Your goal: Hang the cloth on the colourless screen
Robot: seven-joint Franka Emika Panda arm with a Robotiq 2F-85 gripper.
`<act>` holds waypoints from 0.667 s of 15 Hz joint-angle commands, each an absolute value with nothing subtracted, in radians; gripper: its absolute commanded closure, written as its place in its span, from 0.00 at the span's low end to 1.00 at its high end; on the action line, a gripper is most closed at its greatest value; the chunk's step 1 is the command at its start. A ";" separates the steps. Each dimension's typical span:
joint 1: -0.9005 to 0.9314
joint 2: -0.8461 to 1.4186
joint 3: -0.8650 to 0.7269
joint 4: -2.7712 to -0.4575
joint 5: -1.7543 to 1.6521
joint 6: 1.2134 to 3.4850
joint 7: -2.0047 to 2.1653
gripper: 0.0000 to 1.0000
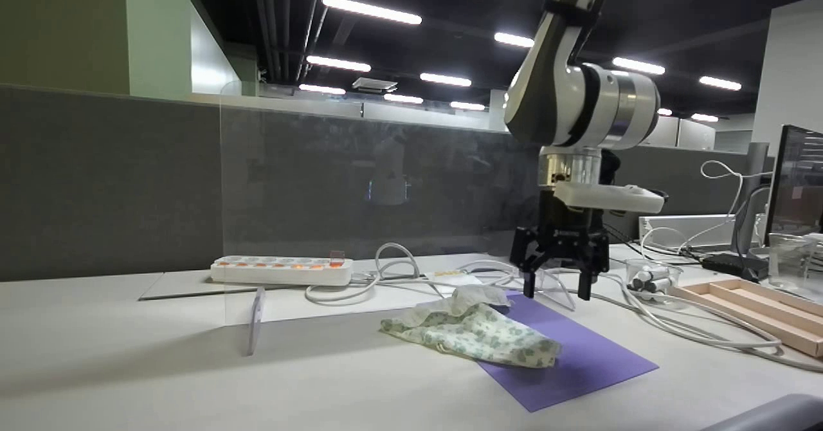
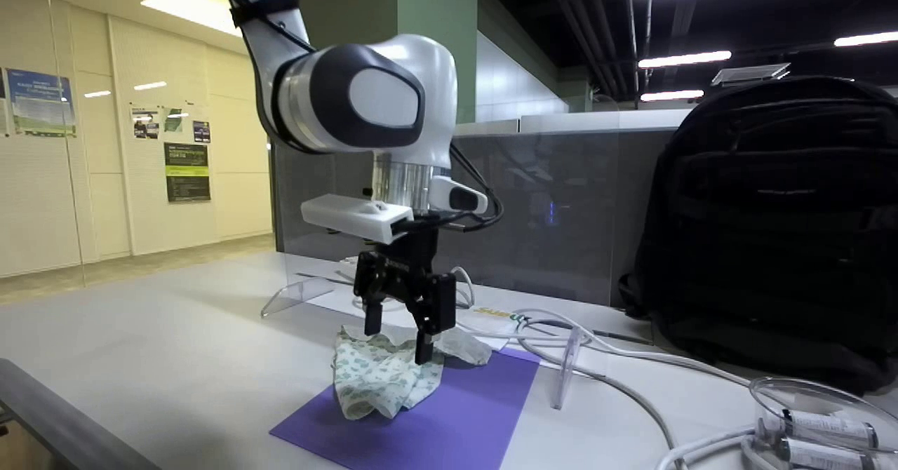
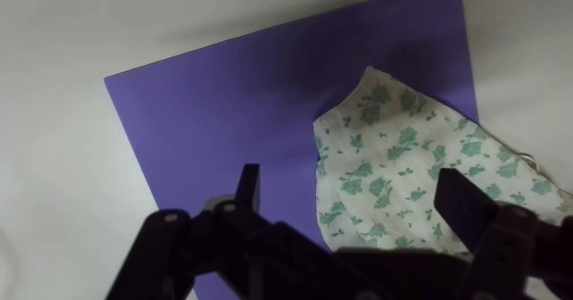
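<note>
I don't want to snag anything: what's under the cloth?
A purple sheet and white table run under the edges of the cloth; anything beneath its middle is covered, unseen.

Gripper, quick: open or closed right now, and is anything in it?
Gripper: open, holding nothing; the cloth lies below it, partly on the purple sheet.

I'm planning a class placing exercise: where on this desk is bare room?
In an exterior view, bare desk lies left of the left screen foot, and between it and the cloth. The purple sheet has a bare near corner. Crowded: right of the sheet (cables, tray) and behind that foot (power strip).
</note>
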State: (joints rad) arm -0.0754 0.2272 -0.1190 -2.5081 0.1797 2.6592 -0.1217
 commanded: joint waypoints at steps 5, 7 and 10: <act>-0.099 0.399 -0.072 -2.379 0.142 2.630 -0.098 0.25; -0.105 0.404 -0.058 -2.378 0.149 2.634 -0.108 0.33; -0.101 0.411 -0.053 -2.379 0.141 2.643 -0.104 0.55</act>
State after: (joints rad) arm -0.0879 0.4034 -0.0662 -2.3977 0.1610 2.6560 -0.1215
